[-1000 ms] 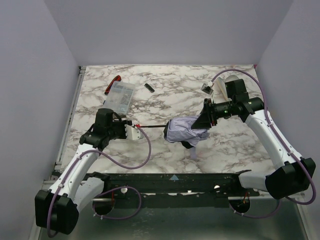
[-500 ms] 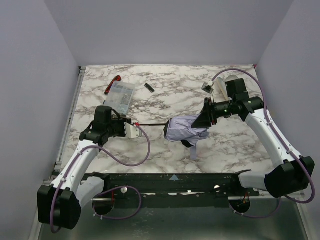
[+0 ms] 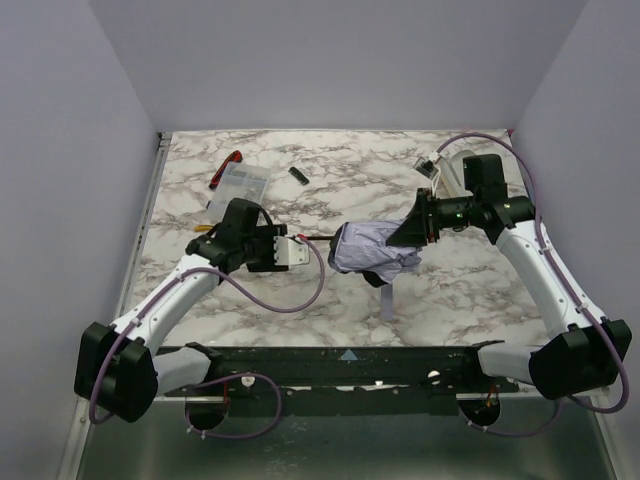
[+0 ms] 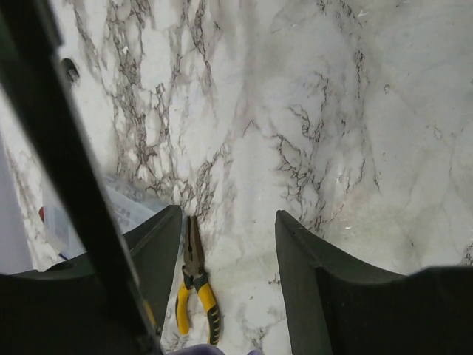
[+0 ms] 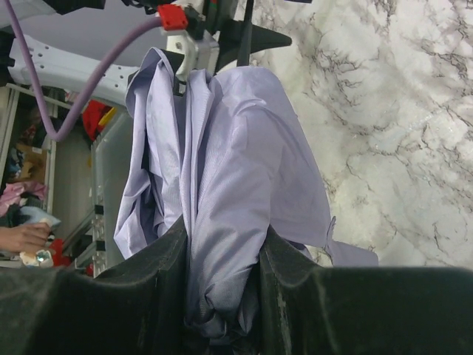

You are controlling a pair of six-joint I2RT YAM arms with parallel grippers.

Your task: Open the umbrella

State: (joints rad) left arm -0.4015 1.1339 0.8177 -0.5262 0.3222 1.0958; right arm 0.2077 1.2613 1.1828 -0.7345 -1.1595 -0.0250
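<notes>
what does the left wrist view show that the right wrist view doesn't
Only the left wrist: yellow-handled pliers, a clear plastic bag beside them, and a dark bar crossing close to the lens. Only the right wrist: the umbrella, its pale fabric pinched in the right gripper, plus a person's hand at the frame edge. Both: the marble table.

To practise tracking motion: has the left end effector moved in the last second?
Yes. The left end effector moved right, toward the umbrella, judged against the clear packet.

Yellow-handled pliers (image 4: 196, 296) — clear packet (image 3: 241, 190) — marble table (image 3: 340, 160)
</notes>
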